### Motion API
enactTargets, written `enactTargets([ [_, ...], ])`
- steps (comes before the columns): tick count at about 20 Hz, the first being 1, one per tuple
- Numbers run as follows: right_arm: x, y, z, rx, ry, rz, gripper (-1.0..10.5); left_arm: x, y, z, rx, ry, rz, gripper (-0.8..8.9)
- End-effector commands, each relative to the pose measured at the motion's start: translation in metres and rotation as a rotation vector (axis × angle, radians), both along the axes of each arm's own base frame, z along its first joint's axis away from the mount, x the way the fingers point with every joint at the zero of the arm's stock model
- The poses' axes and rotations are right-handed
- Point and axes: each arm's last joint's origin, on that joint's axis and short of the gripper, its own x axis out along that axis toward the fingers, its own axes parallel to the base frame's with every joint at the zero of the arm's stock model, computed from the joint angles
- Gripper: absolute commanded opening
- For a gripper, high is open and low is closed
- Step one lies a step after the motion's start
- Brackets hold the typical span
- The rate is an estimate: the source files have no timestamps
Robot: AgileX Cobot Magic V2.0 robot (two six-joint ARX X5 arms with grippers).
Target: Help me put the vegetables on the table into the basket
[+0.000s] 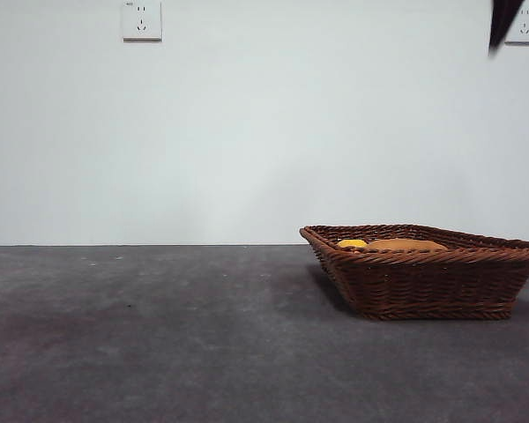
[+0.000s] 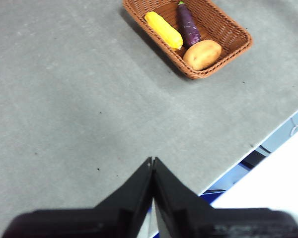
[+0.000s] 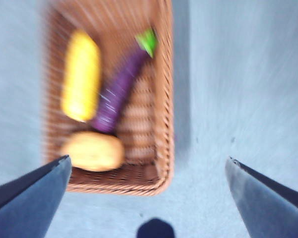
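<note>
All three vegetables are seen inside the wicker basket [image 2: 188,37]: potato [image 2: 202,54], yellow squash [image 2: 164,29], eggplant [image 2: 187,24]. Left gripper [image 2: 152,161] jaws are pressed together; right gripper [image 3: 149,166] jaws are spread wide. The potato is judged firm and heavy, best gripped across its middle.

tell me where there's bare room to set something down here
The dark grey table is bare on the whole side away from the woven brown wicker basket. The basket has room left: yellow elongated vegetable, purple eggplant and tan oval potato fill less than half of it.
</note>
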Motion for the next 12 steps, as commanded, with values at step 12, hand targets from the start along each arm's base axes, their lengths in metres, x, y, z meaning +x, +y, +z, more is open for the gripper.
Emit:
enactTargets([
  [12, -0.172, -0.001, 0.07, -0.03, -0.417, -0.013, 0.0, 0.019, -0.021, -0.008, 0.036, 0.09, -0.055, -0.04],
])
